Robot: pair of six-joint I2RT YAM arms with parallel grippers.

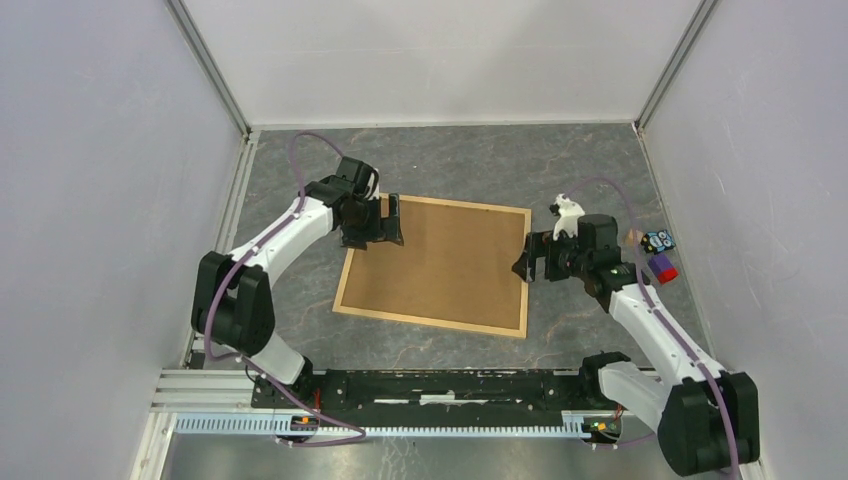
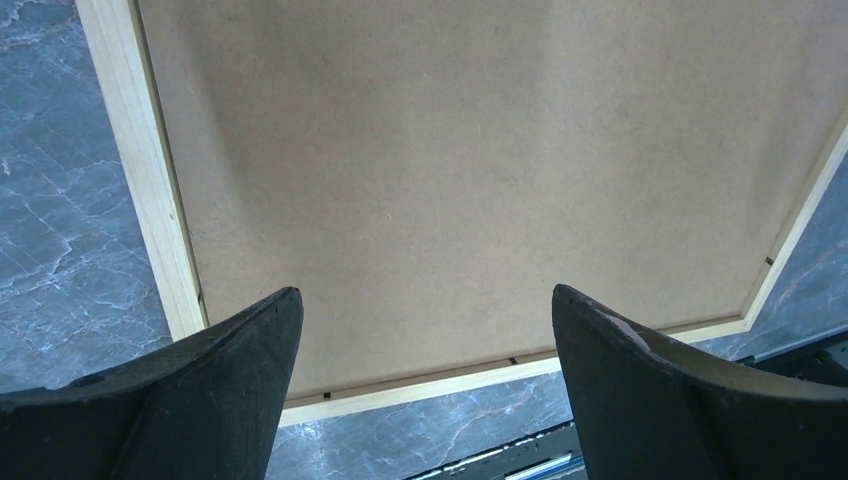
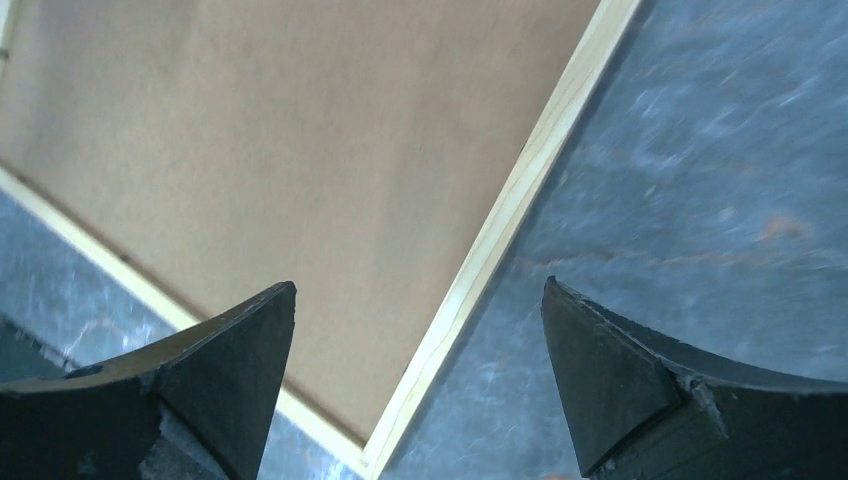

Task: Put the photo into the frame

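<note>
The frame [image 1: 430, 321], thin light-wood strips, lies flat in the middle of the table. A plain brown board [image 1: 440, 262] fills it. The photo is hidden or out of view. My left gripper [image 1: 395, 222] is open and empty over the frame's far left corner. In the left wrist view its jaws [image 2: 425, 300] stand wide apart above the board [image 2: 480, 170] and the wood rim [image 2: 150, 200]. My right gripper [image 1: 527, 258] is open and empty over the frame's right edge. In the right wrist view it [image 3: 420, 290] straddles the rim [image 3: 500, 220] beside the board [image 3: 280, 150].
Small coloured items, one blue-black [image 1: 657, 241] and one red [image 1: 664, 270], lie at the right near the wall. White walls enclose the grey marbled table [image 1: 450, 160]. A black rail [image 1: 440, 385] runs along the near edge between the arm bases.
</note>
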